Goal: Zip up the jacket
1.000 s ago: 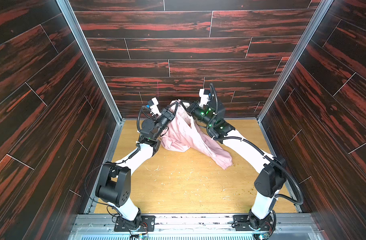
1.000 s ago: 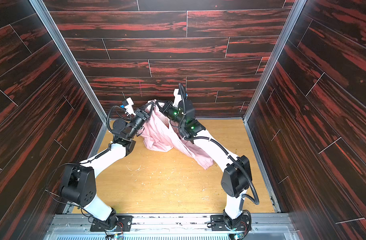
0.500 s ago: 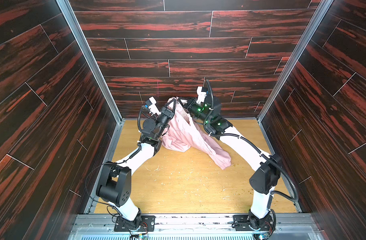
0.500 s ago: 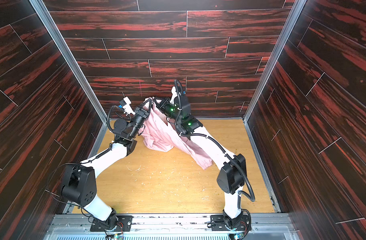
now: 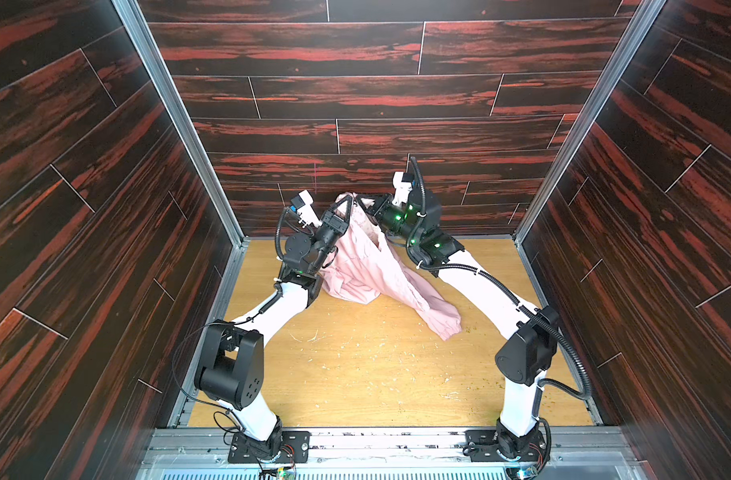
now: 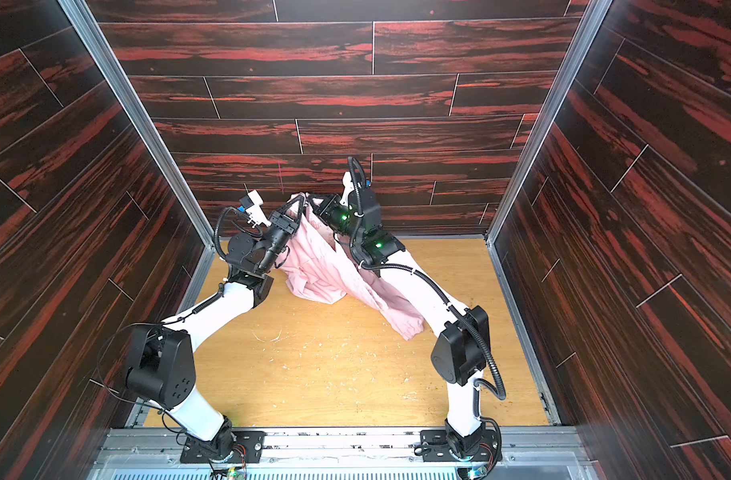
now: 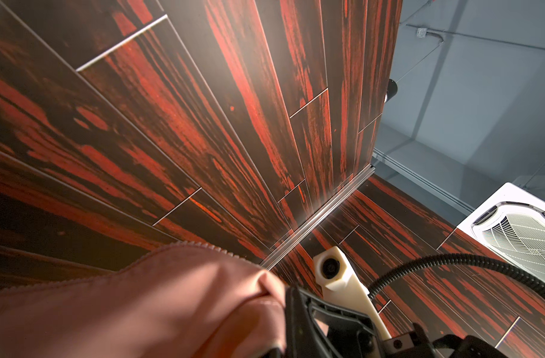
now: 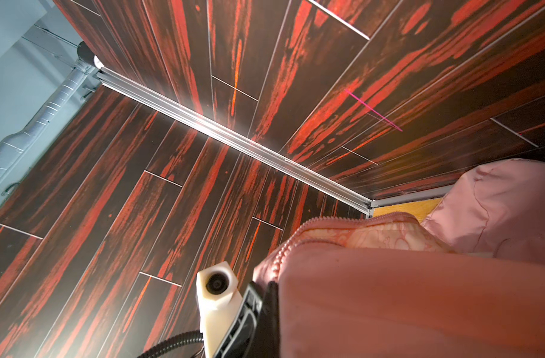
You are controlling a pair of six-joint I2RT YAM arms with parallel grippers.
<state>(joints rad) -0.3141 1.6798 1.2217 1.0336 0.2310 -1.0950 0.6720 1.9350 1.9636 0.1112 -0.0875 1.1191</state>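
Both top views: the small light pink hooded fabric jacket point(image 5: 368, 266) point(image 6: 326, 266) hangs bunched between my two arms at the back of the light wooden counter point(image 5: 376, 374). Its lower folds and one gathered sleeve cuff point(image 5: 449, 328) rest on the board. The left pincer point(image 5: 348, 203) is clamped on the jacket's top edge. The right pincer point(image 5: 374, 208) is clamped on it just beside, tips close together. Compared with a second ago, the right arm's elbow has drawn in towards the middle and the held top edge sits slightly higher. The left arm and the cuff have barely shifted. Wrist views: zip teeth point(image 7: 203, 246) point(image 8: 283, 248) line the pink edge.
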